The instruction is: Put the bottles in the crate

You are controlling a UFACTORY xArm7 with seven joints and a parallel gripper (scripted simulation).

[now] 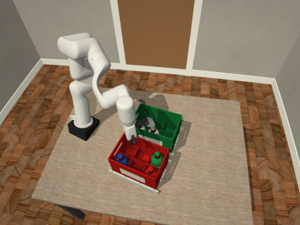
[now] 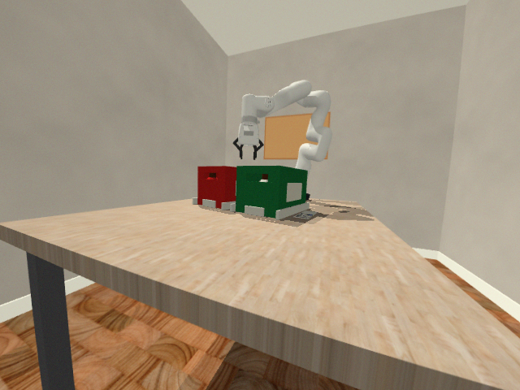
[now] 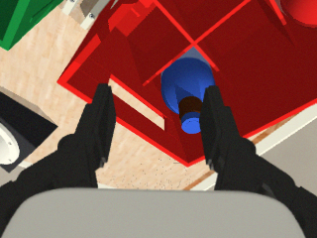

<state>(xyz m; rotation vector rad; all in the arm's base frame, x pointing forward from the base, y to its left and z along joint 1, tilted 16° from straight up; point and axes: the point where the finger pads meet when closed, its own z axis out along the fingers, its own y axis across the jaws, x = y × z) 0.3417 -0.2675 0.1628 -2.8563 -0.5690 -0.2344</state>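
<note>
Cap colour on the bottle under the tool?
Blue cap, blue-labelled bottle; clearest in the wrist view.
</note>
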